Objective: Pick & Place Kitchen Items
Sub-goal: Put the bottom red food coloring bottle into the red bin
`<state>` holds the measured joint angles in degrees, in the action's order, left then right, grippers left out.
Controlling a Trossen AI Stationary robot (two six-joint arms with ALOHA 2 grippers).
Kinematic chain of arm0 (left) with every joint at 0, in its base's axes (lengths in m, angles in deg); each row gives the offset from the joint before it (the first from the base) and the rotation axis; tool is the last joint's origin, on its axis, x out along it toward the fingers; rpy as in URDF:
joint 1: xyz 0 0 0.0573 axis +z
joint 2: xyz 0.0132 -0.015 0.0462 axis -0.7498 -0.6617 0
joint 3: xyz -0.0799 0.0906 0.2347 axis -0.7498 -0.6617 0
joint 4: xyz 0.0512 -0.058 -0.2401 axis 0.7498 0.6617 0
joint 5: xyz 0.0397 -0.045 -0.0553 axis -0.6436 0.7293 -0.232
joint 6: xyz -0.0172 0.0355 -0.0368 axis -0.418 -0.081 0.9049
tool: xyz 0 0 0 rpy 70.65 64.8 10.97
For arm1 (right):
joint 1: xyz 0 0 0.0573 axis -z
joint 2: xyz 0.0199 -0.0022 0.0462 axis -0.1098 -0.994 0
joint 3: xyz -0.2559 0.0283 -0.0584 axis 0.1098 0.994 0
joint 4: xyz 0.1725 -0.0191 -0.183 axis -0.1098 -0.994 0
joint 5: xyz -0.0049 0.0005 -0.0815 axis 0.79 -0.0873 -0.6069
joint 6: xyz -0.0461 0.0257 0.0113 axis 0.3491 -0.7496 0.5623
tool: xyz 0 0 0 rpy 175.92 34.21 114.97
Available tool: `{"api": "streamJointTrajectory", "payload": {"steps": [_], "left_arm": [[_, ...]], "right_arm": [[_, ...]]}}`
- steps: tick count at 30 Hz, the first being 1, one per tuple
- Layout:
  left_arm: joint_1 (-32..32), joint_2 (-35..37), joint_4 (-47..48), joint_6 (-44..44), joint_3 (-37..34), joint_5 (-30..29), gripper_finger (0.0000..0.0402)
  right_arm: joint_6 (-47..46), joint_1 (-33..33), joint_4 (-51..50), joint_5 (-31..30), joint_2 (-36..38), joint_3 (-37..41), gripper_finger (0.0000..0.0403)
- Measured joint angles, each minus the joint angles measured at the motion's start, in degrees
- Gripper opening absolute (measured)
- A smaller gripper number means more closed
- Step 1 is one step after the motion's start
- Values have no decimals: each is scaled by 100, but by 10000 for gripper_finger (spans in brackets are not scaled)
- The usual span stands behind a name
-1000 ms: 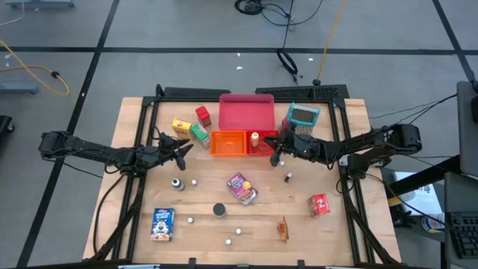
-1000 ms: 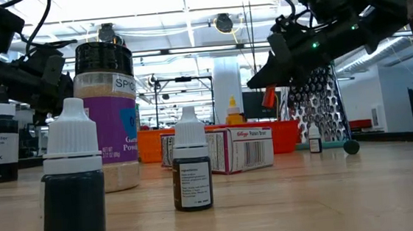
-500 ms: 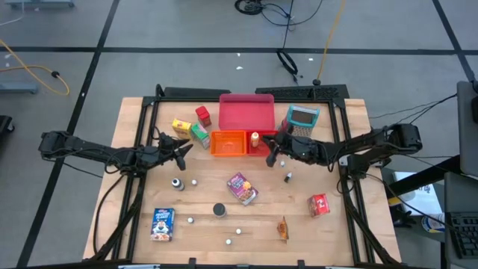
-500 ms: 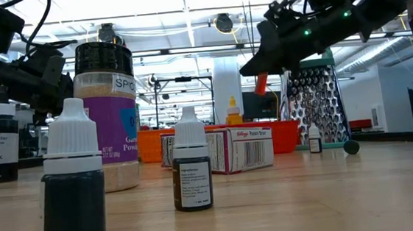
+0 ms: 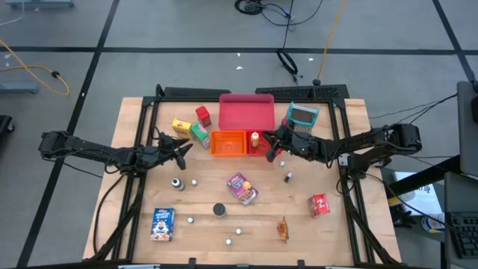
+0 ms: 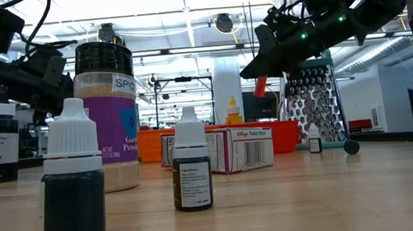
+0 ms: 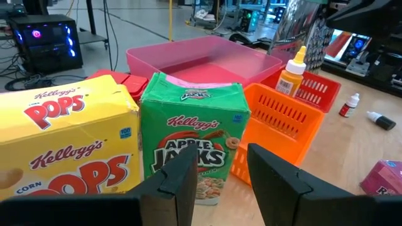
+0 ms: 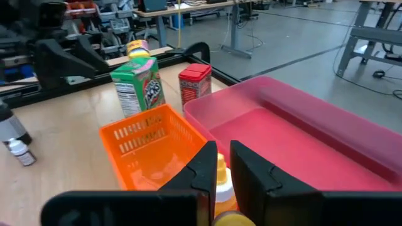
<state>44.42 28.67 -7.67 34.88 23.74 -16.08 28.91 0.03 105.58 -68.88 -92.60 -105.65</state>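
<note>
My right gripper hangs over the red bin, raised above it in the low view, shut on a small orange-red item. A yellow bottle stands in that bin, just ahead of the gripper. My left gripper waits open and level, close to the green Apple Jacks box and the yellow Corn Pops box, touching neither. Both boxes stand upright on the table. My right gripper has the orange-red item between its two fingers, which slant down toward the table's left. A short piece pokes out below the fingers, lifted clear above the bin. The near finger hides the place of contact, so the part held cannot be told.
The orange bin sits left of the red bin, the pink tray behind both, a grater at the right. A red can stands by the boxes. Packets, a blue box, tiny bottles and a black can lie nearer.
My right gripper has risen and moved a little toward the table's left and far edges, over the red bin. The orange-red piece under its fingers has gone with it. The yellow bottle in the bin has stayed put.
</note>
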Motion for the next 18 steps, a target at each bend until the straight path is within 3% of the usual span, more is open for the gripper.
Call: {"api": "streamJointTrajectory", "payload": {"steps": [11, 18], "left_arm": [[0, 0, -2, -7, 0, -120, 141], [1, 0, 7, -28, 0, -120, 141]], "right_arm": [[304, -5, 0, -2, -1052, -720, 28], [214, 45, -788, -181, -794, -833, 28]]}}
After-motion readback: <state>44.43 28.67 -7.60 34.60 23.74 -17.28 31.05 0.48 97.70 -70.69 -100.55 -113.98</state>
